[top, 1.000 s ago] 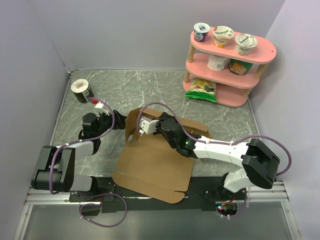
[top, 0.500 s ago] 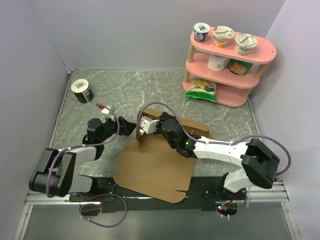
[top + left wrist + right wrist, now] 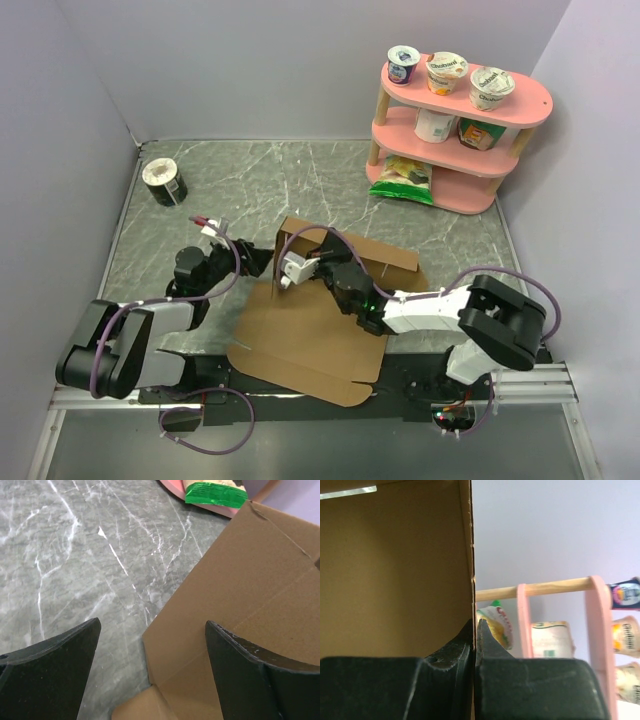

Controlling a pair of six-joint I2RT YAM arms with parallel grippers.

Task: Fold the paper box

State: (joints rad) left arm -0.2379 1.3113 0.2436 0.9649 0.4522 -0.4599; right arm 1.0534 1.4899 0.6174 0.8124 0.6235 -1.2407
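Note:
The paper box [image 3: 305, 335] is a brown cardboard sheet lying mid-table, with its back panel [image 3: 350, 250] raised. My right gripper [image 3: 303, 263] is shut on the left end of that raised panel. In the right wrist view the fingertips [image 3: 475, 626] pinch the thin edge of the cardboard [image 3: 395, 570], which stands upright. My left gripper [image 3: 258, 260] is open and low at the box's left side. In the left wrist view its gripper [image 3: 152, 645] has its black fingers [image 3: 50, 670] spread wide, with a corner of the cardboard [image 3: 240, 580] between them, untouched.
A pink three-tier shelf [image 3: 455, 180] at the back right holds yogurt cups [image 3: 447, 72] and cartons, with a snack bag [image 3: 402, 178] at its foot. A small dark can [image 3: 163, 182] stands at the back left. Walls enclose the grey marble table [image 3: 250, 180].
My left gripper has moved right and nearer, up to the box's left edge. The right gripper, still pinching, has swung the raised panel more upright and shifted slightly nearer.

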